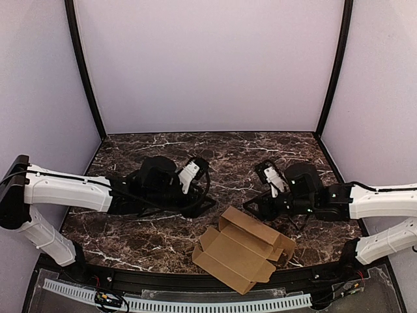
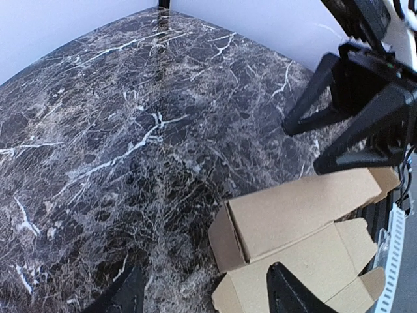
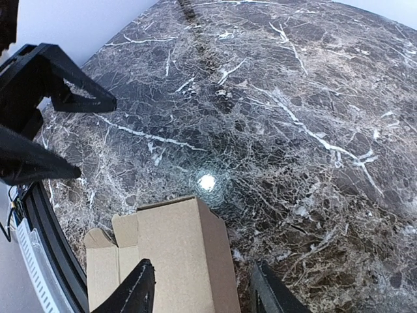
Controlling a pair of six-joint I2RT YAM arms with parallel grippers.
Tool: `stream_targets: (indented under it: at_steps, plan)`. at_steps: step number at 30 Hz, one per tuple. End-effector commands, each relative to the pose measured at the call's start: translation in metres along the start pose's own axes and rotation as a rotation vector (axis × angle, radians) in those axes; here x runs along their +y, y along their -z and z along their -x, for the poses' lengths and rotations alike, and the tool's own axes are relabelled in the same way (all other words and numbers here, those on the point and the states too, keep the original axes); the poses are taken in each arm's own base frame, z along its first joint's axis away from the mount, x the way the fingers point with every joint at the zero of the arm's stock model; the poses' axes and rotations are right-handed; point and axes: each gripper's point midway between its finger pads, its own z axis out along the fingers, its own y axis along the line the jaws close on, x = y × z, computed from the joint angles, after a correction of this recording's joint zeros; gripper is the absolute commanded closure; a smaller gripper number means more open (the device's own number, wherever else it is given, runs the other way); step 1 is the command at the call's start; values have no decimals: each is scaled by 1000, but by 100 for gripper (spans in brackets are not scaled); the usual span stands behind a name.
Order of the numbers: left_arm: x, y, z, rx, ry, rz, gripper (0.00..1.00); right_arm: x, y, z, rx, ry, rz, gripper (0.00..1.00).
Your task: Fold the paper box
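- See left gripper [image 1: 206,206] low over the marble table [image 1: 163,147], left of centre, pointing right. Fingers [image 2: 125,297] spread wide, pinching nothing.
- Read that as a standoff: near the far-left corner of the paper box [image 1: 244,251] but apart from it, probably leaving room to come in on a flap.
- Find the box at the near table edge, centre-right, lying diagonal, in front of both grippers. Part-formed: one long section raised into a sleeve on the far side, flaps and tabs flat toward the near edge.
- Judge the fold early-to-mid: sleeve up, ends not closed.
- See right gripper [image 1: 255,207] just beside the box's far edge, pointing left, spread, gripping nothing. In its wrist view, box end sits below and between the fingers [image 3: 133,290], no contact visible.
- Guess the mirrored poses serve to work the box from both ends. Cannot tell which flap comes next.
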Motion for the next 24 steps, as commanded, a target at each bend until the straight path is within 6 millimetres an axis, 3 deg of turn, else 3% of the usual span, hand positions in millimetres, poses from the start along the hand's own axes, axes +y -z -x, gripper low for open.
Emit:
stream_targets:
  at_steps: [1,10,17,24]
  plan:
    - [-16,-1,23,24,72,-165,36,-9,15,1,14,0,-43,49]
    - [-38,-34,9,174,133,-322,42,-25,42,-28,78,-64,-104,48]
    - [-37,-38,-16,272,198,-327,45,-20,41,-45,141,-68,-60,50]
    - [-38,-40,-25,303,241,-336,48,-22,37,-49,161,-64,-69,50]
